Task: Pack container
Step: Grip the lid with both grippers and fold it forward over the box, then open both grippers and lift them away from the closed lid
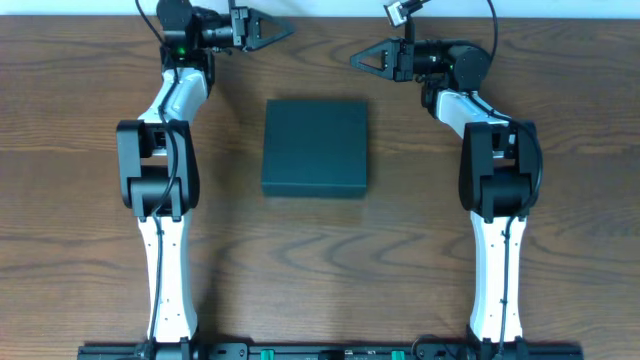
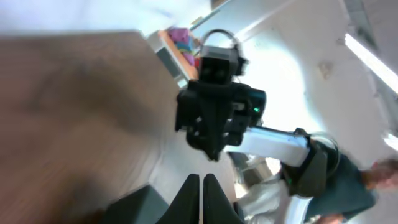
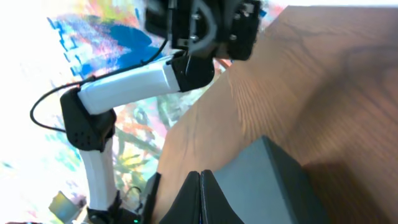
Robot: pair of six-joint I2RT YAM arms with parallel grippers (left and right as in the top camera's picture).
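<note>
Both claws are pressed together and hold nothing. The left claw [image 1: 284, 32] and the right claw [image 1: 358, 58] point tip to tip at each other near the far edge of the bench [image 1: 80, 120]. The box [image 1: 315, 147] lies flat on the bench with its lid shut, back toward the arm bases from both tips and between them. It looks about square, so no long axis steers the approach. The right claw seems the nearer. The blurred left wrist view probably shows a box corner beside its claw.

Overhead straight down over the table [image 1: 60, 120]; wrist views low, sideways, toward each other, container [image 1: 315, 148] shared.
</note>
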